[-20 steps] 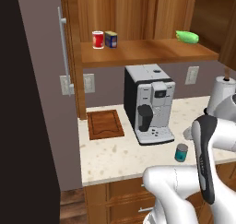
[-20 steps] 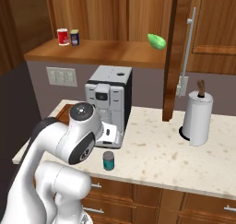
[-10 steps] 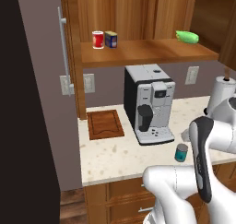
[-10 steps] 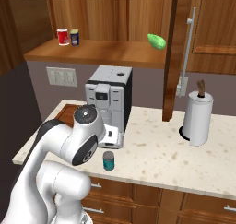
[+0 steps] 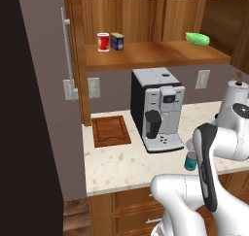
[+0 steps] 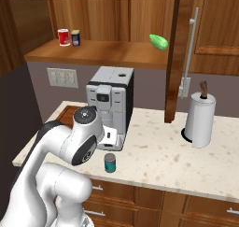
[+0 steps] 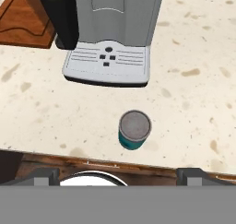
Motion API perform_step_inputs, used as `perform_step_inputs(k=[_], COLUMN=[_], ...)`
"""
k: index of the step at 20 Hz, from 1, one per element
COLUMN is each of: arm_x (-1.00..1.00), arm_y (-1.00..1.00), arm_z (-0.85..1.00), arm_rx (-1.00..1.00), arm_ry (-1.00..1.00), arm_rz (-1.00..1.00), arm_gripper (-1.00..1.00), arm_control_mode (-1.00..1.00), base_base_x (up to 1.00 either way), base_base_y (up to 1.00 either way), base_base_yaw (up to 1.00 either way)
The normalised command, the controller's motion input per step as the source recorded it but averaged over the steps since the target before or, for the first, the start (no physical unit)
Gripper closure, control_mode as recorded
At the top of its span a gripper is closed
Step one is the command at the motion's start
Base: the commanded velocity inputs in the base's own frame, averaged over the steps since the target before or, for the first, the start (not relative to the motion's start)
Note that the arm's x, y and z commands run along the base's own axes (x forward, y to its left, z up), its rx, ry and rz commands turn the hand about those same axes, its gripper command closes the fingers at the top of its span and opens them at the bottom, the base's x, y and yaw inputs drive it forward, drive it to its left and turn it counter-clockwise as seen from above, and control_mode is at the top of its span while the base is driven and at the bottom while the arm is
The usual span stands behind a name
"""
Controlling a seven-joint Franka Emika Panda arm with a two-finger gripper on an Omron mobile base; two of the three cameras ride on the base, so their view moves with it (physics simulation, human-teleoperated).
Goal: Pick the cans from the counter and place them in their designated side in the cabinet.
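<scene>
A teal can [image 7: 134, 130] with a grey lid stands upright on the beige speckled counter [image 7: 37, 112], near its front edge and in front of the coffee machine. The same teal can [image 6: 110, 163] [image 5: 190, 160] shows in both base views, just under my hand. My gripper [image 7: 120, 176] hovers above and slightly in front of it, open, with its fingertips [image 7: 45, 175] far apart and nothing between them. A dark blue can [image 5: 116, 41] [image 6: 75, 38] with a yellow label stands on the left of the cabinet shelf [image 5: 160, 53] [image 6: 102, 51], next to a red can [image 5: 103, 42].
A coffee machine [image 5: 158, 109] [image 7: 110, 34] stands close behind the teal can. A wooden cutting board [image 5: 111, 130] lies to its left. A paper towel holder [image 6: 200, 118] stands at the right. A green item [image 6: 158, 41] lies on the shelf's right side. The cabinet door [image 6: 179, 58] hangs open.
My arm's elbow has shifted very slightly. The teal can and the cans on the shelf stand where they were, and the gripper has stayed open.
</scene>
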Motion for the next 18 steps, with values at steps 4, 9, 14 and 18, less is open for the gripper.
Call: perform_step_inputs(k=[4,9,14,18], arm_x=[0.0,0.0,0.02,0.04], arm_y=[0.16,0.13,0.09,0.06], arm_z=[-0.35,-0.36,-0.39,-0.41], arm_rx=[-0.05,-0.05,-0.04,-0.05], arm_ry=[-0.07,-0.09,-0.09,-0.09], arm_rz=[0.0,0.0,0.0,0.0], arm_gripper=[-1.0,-1.0,-1.0,-1.0], arm_control_mode=[-1.0,-1.0,-1.0,-1.0], base_base_x=[0.0,0.0,0.0,0.0], base_base_y=[0.0,0.0,0.0,0.0], base_base_yaw=[0.0,0.0,0.0,0.0])
